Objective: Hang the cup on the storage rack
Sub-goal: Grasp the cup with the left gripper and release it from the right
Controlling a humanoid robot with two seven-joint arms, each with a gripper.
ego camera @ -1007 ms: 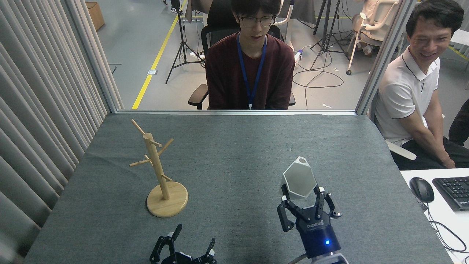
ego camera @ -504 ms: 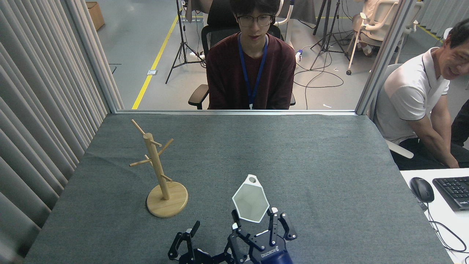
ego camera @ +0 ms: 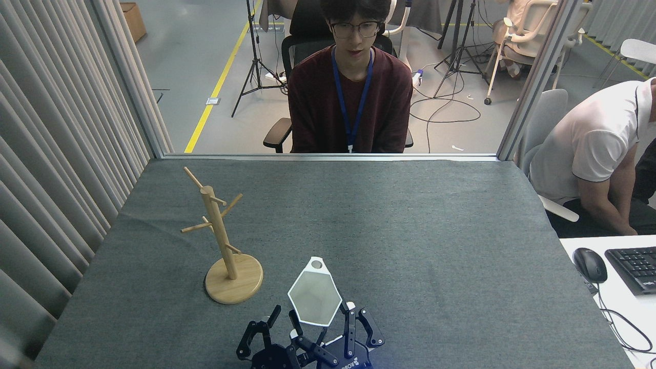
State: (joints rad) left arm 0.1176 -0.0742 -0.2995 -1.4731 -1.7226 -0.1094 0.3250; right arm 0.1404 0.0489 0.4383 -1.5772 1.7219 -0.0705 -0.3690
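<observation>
The white hexagonal cup (ego camera: 313,301) is held off the grey table near the front edge, its mouth facing me and its pierced tab pointing up. My right gripper (ego camera: 323,322) is shut on the cup's lower part, one finger on each side. Just left of it, my left gripper (ego camera: 260,329) stands open with nothing between its fingers, almost touching the right one. The wooden storage rack (ego camera: 218,230) stands upright on its round base (ego camera: 241,286) at the left of the table, left of and beyond the cup. Nothing hangs on its pegs.
A person in a dark red top (ego camera: 350,97) sits behind the table's far edge. Another person in a white shirt (ego camera: 589,148) leans at the right. A mouse (ego camera: 589,264) and keyboard (ego camera: 634,267) lie on a white desk at right. Curtain (ego camera: 51,154) lines the left side.
My right gripper has carried the cup left and nearer to me, ending beside the left gripper. The left gripper shifted slightly right. The person at right leaned further out of view.
</observation>
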